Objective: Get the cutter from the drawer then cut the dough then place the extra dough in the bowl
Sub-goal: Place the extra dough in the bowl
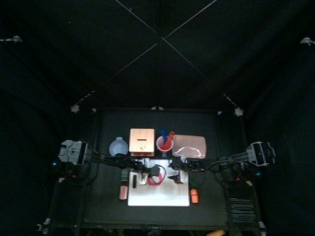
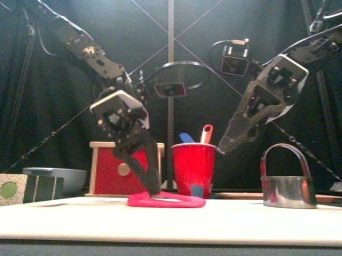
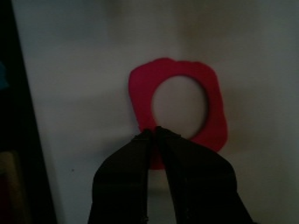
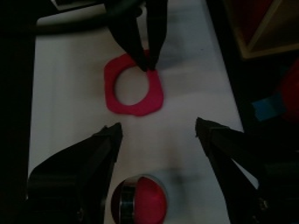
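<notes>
Dough ring (image 3: 218, 107) on white board (image 4: 70, 96), left claw (image 3: 156, 131) pinching its rim, right claw (image 4: 156, 125) open

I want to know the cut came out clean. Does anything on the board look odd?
One thing: the cutter, standing apart from the dough ring, shows red inside, seemingly the cut-out round stuck in it. The ring itself lies flat, the left gripper shut on its edge.
</notes>
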Action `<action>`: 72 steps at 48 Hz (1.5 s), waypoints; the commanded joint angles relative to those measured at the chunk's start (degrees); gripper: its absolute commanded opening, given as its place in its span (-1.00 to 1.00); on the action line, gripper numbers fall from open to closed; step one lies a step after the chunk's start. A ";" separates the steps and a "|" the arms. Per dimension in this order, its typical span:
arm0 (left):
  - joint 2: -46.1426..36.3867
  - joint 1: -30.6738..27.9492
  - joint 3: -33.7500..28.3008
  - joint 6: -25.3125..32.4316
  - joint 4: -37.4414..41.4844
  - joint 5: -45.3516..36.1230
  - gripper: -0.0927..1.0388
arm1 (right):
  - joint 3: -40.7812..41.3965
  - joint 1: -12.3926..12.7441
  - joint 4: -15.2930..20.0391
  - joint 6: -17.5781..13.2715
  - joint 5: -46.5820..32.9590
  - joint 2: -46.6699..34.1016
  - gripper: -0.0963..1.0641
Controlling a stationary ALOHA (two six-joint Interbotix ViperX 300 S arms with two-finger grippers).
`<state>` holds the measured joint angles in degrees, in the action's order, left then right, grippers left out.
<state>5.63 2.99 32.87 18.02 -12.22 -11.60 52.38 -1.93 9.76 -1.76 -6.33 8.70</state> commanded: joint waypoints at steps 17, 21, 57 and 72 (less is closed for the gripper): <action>-19.60 -0.70 9.76 0.09 -0.09 16.70 0.13 | -0.53 0.18 0.09 -0.09 0.79 0.97 0.84; -24.79 -2.11 12.92 0.09 -0.53 18.54 0.13 | -0.53 0.09 0.09 -0.09 0.88 0.97 0.84; -54.40 -27.60 33.57 0.18 -3.60 11.43 0.13 | 0.62 0.00 0.09 -0.09 0.79 0.88 0.84; -54.40 -28.30 37.62 0.09 -4.83 7.03 0.13 | 0.79 0.18 0.09 -0.09 0.88 0.79 0.84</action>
<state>-48.87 -25.14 70.66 18.11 -16.52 -3.96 53.61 -1.93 9.84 -1.76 -5.27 8.61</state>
